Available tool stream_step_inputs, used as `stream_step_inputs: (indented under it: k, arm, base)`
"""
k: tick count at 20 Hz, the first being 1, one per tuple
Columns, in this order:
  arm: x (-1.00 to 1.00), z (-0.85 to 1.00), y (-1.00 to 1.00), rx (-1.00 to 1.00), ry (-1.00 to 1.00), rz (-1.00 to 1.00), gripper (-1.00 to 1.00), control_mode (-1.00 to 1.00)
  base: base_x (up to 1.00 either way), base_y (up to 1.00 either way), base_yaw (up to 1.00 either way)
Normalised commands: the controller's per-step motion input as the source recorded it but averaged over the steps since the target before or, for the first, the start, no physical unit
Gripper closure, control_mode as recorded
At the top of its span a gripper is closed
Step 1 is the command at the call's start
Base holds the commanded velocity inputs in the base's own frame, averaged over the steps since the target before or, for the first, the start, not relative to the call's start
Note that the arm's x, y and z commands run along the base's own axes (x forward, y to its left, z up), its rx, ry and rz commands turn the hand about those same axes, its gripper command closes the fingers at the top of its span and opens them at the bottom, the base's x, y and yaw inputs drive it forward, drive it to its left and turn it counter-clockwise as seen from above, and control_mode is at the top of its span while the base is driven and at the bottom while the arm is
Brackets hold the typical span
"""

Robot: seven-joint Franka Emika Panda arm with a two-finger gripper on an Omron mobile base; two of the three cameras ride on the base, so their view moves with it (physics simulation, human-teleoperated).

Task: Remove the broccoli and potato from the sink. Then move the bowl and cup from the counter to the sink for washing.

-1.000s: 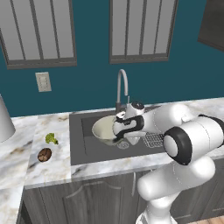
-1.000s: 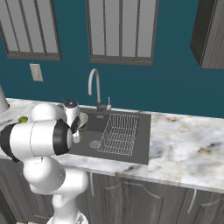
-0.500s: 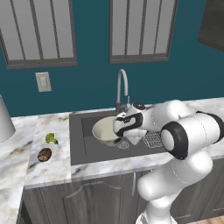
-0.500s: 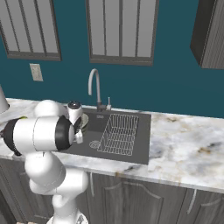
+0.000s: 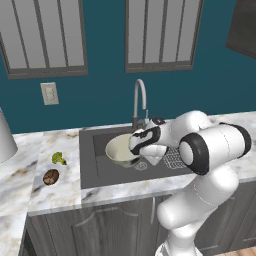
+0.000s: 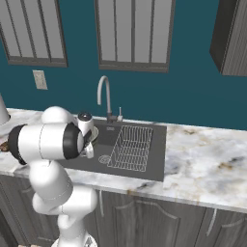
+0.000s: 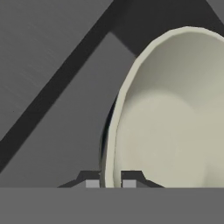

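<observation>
The cream bowl (image 5: 119, 149) is down in the dark grey sink (image 5: 100, 169), tipped on edge. My gripper (image 5: 135, 146) is shut on its right rim. In the hand view the thin rim of the bowl (image 7: 175, 113) runs down between my two fingertips (image 7: 92, 183), with my gripper (image 7: 110, 183) closed on it above the sink floor (image 7: 52, 87). The broccoli (image 5: 59, 158) and the potato (image 5: 50, 176) lie on the marble counter (image 5: 55, 195) left of the sink. The cup is out of view.
A curved chrome faucet (image 5: 140, 100) stands behind the basin. A wire rack (image 6: 131, 147) sits in the sink's right half. A white object (image 5: 5, 140) stands at the far left of the counter. Bare marble (image 6: 207, 164) stretches to the right.
The hand has sunk a little lower and rightward into the basin, with the bowl still in its grip. The vegetables have not moved.
</observation>
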Motion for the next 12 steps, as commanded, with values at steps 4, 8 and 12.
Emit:
stream_step_inputs:
  k: [4, 8, 12]
  arm:
    - [0.16, -0.08, 0.0, 0.0, 0.0, 0.01, 1.0, -1.0]
    - [0.16, -0.1, 0.0, 0.0, 0.0, 0.01, 1.0, -1.0]
    - [0.18, -0.18, 0.0, 0.0, -0.02, 0.0, 1.0, -1.0]
  base:
    - [0.0, 0.0, 0.0]
    - [0.0, 0.0, 0.0]
    - [0.0, 0.0, 0.0]
